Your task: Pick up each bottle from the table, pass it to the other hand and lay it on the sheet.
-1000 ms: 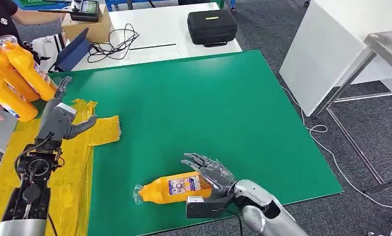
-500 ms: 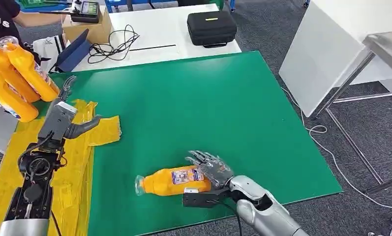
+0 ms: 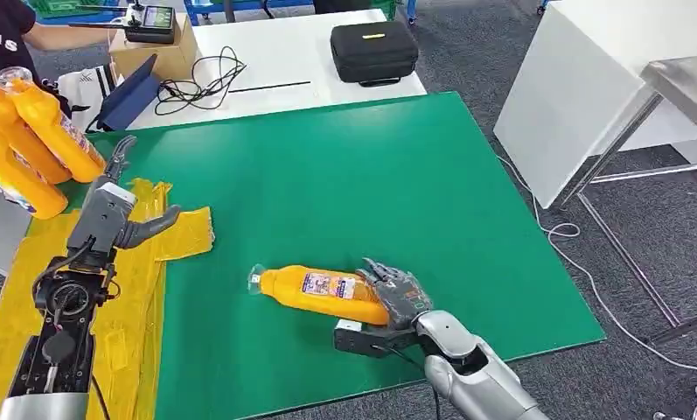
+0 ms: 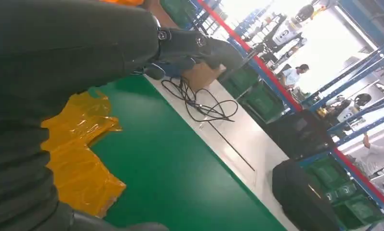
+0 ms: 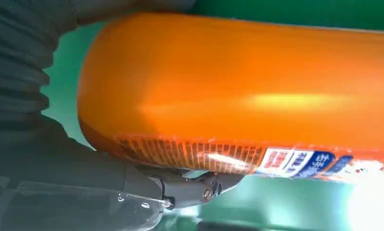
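Note:
An orange bottle [image 3: 314, 290] with a clear cap and a printed label lies slanted near the front of the green table [image 3: 345, 175], cap pointing left. My right hand [image 3: 401, 297] grips its base end; in the right wrist view the bottle [image 5: 238, 82] sits tight against the palm. My left hand [image 3: 108, 210] hovers open over the crumpled yellow sheet [image 3: 126, 306] at the table's left side, fingers spread, holding nothing. The left wrist view looks past the sheet [image 4: 79, 159] across the table.
Three more orange bottles [image 3: 30, 131] stick in at the left edge. Behind the green table, a white table carries a black case [image 3: 375, 51], cables [image 3: 196, 79] and a cardboard box [image 3: 152, 48]. A person stands at the far left.
My right hand closed on the bottle and swung it: its cap end moved up and away from the table's front edge. The left hand stayed nearly still.

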Tool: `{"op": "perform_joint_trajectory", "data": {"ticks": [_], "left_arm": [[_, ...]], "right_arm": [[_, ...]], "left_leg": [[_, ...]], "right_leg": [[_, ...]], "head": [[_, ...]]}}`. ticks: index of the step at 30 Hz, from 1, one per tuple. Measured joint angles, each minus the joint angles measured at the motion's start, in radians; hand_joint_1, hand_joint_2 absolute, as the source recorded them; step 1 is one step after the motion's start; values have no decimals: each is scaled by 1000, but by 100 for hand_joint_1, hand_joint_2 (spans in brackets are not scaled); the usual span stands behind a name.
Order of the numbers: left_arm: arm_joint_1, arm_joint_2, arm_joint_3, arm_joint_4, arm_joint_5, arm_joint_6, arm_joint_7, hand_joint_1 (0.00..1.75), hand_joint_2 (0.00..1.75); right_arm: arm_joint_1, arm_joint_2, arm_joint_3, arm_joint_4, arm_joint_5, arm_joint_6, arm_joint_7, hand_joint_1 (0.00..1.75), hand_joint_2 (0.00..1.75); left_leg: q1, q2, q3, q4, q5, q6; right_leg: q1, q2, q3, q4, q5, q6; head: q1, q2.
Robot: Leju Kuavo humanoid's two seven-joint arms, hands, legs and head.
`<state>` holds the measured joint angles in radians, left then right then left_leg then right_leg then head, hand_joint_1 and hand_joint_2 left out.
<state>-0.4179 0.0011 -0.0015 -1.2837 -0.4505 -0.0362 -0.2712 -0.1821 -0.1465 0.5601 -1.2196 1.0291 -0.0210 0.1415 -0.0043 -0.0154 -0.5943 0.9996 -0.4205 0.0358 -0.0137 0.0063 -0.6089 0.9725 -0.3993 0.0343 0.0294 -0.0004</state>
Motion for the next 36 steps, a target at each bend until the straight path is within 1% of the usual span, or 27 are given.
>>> {"op": "perform_joint_trajectory", "data": {"ticks": [4, 11, 15, 20, 22, 26, 31, 33, 36], "left_arm": [[20, 0, 0, -11, 0, 0, 2, 0, 175], [21, -4, 0, -16, 0, -6, 5, 0, 175], [21, -6, 0, -16, 0, -6, 5, 0, 175], [22, -6, 0, -17, 0, -6, 5, 0, 175], [24, -6, 0, -19, 0, -6, 5, 0, 175], [48, -6, 0, -42, 0, 1, 5, 0, 175], [75, -18, 0, -56, 3, 6, -10, 0, 175], [76, -26, -1, -56, 4, 6, -13, 0, 175], [74, -36, -17, -56, 37, -26, -32, 0, 175]], "right_arm": [[16, 5, -57, -15, 26, 0, 2, 175, 175], [61, 16, -155, -61, 14, -19, -23, 175, 175], [87, 30, -189, -85, 2, -43, -37, 175, 175], [97, 35, -212, -97, 1, -47, -38, 175, 175], [100, 38, -218, -102, -11, -65, -48, 175, 175], [107, 61, -265, -129, -85, -196, -102, 175, 175], [120, 116, -365, -199, -234, -428, -224, 175, 175], [124, 143, -405, -224, -329, -484, -287, 175, 175], [130, 183, -462, -254, -553, -518, -434, 175, 175]], "left_leg": [[0, -1, 0, 0, 0, 0], [-1, -1, -2, 0, 1, 1], [-1, -1, -5, 0, 1, 1], [-1, -1, -7, 0, 1, 1], [-1, -1, -8, 0, 1, 1], [-1, -1, -8, 0, 1, 1], [-1, -1, -9, 0, 1, 1], [-1, -1, -9, 0, 1, 1], [-1, -1, -9, 0, 1, 1]], "right_leg": [[-1, 0, 0, 0, 0, 0], [-2, 0, -1, 0, 1, 1], [-2, 0, -4, 0, 0, 1], [-1, 0, -6, 0, 0, 1], [-1, 0, -6, 0, 0, 1], [-1, 0, -6, 0, 0, 1], [-1, -1, -7, 0, 0, 1], [-1, 0, -7, 0, 0, 1], [-1, 0, -8, 0, 0, 1]], "head": [[0, 0], [0, 0], [0, 0], [0, 0], [0, 0], [0, 0], [0, 0], [0, 0], [0, 0]]}}
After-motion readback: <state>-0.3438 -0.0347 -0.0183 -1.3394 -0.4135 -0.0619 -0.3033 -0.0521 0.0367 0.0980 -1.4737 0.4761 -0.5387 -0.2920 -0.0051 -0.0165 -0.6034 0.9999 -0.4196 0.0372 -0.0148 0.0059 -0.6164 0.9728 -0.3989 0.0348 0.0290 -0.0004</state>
